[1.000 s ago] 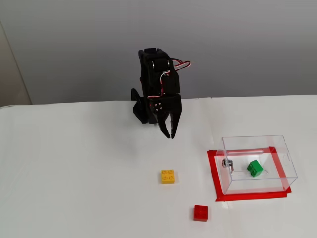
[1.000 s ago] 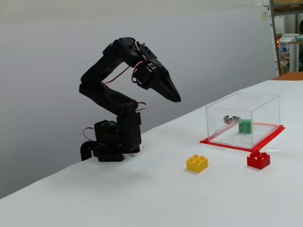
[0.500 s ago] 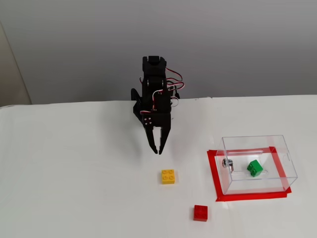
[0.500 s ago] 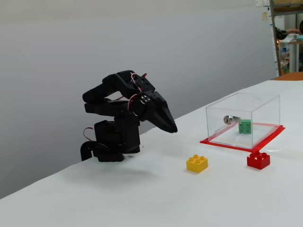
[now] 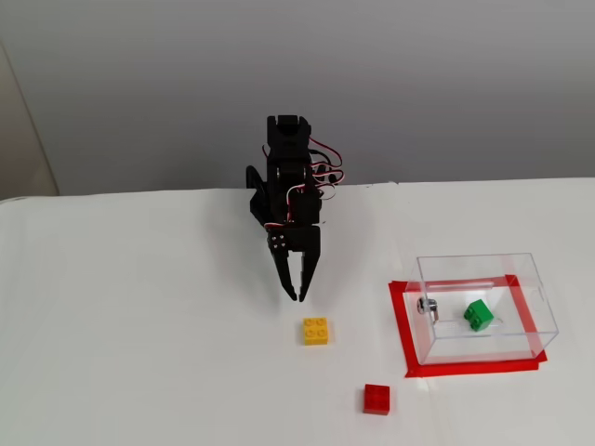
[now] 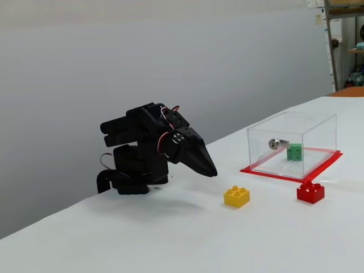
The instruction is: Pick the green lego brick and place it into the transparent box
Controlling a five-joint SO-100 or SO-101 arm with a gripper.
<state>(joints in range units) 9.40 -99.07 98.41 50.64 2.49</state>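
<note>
A plain grey wall stands behind a white table (image 5: pixel 139 325), and a shelf edge shows at the far right of one fixed view. On the table, the transparent box (image 5: pixel 483 307) stands inside a frame of red tape (image 5: pixel 402 325). The green lego brick (image 5: pixel 479 315) already lies inside it, on the floor of the box, just beside a small metal fitting (image 5: pixel 428 305) on the wall nearer the arm.

The black gripper (image 5: pixel 300 297) hangs folded low over the table with its tips pointing down. Its jaws look drawn together at the tips and hold nothing. From the gripper, in the higher fixed view, the green brick lies at about three o'clock, well apart, with the box wall between them. The yellow 2x2 brick (image 5: pixel 315 331) sits much nearer, at about five o'clock, and the red brick (image 5: pixel 376 399) lies further out in the same direction.

Judging by this, the placing is done. No reach toward three o'clock seems called for, and the arm appears parked.
</note>
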